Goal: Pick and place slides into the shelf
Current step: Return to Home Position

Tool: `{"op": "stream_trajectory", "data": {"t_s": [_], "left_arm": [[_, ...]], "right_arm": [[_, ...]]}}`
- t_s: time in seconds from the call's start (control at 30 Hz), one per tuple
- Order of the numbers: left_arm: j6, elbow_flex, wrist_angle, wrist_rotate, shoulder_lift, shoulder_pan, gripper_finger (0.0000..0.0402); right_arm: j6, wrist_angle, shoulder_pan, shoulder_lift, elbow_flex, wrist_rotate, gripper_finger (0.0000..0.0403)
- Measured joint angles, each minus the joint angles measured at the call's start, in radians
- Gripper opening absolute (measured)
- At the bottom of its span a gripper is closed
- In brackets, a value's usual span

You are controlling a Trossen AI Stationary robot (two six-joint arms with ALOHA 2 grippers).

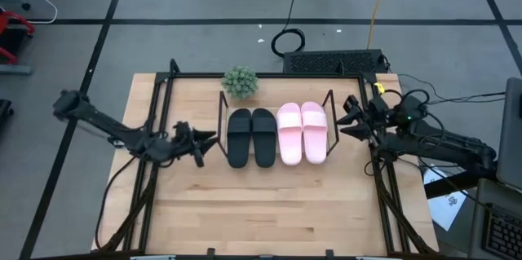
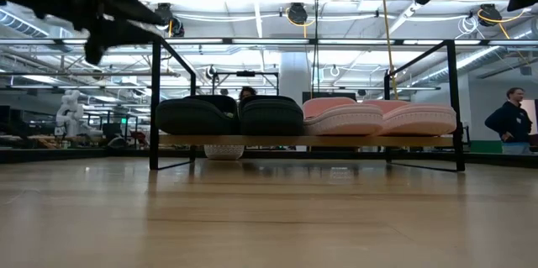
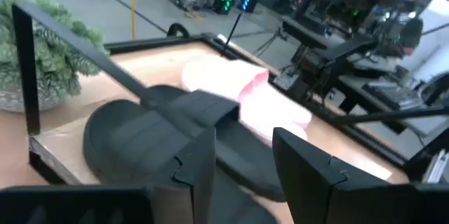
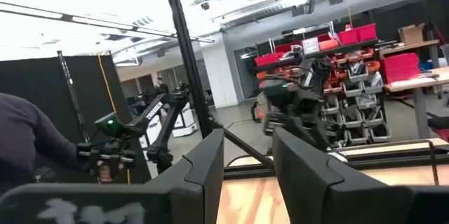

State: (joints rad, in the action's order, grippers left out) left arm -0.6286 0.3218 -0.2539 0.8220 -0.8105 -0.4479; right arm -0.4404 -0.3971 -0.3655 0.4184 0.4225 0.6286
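Note:
The shelf (image 1: 333, 121) stands at the table's middle. Both pairs of slides lie side by side on its wooden board (image 2: 277, 141), soles down: the black pair (image 1: 250, 136) on the left, the pink pair (image 1: 302, 132) on the right. My left gripper (image 1: 205, 140) hovers open just left of the shelf, raised above the table, pointing at the black slides (image 3: 140, 140). My right gripper (image 1: 349, 118) hovers open just right of the shelf, also raised. In the low view both arms show only at the top corners. Neither gripper holds anything.
A small potted plant (image 1: 240, 82) stands just beyond the shelf's far left corner. The large black table frame (image 1: 155, 105) runs along the left, far and right sides of the table. Bare wooden tabletop (image 1: 269, 211) stretches in front of the shelf. People stand in the room behind.

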Motion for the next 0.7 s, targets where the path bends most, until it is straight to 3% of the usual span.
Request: {"op": "stream_trajectory", "data": {"t_s": [0.13, 0.3, 0.4, 0.53, 0.7], "left_arm": [[0.100, -0.018, 0.033, -0.183, 0.082, 0.169, 0.0143], [0.165, 0.091, 0.380, -0.275, 0.282, 0.278, 0.0143], [0.129, 0.148, 0.582, -0.260, 0.388, 0.270, 0.0143], [0.121, 0.141, 0.612, -0.244, 0.492, 0.218, 0.0143], [0.064, 0.047, 0.622, -0.159, 0.548, 0.151, 0.0143]], "right_arm": [[-0.022, 0.038, -0.003, -0.032, 0.000, 0.005, 0.0111], [-0.026, 0.047, -0.004, -0.115, 0.000, 0.005, 0.0111], [-0.025, 0.120, -0.004, -0.177, 0.000, 0.004, 0.0111], [-0.012, 0.252, -0.004, -0.243, 0.000, -0.041, 0.0111], [0.011, 0.271, -0.005, -0.271, 0.000, -0.071, 0.0111]]}}
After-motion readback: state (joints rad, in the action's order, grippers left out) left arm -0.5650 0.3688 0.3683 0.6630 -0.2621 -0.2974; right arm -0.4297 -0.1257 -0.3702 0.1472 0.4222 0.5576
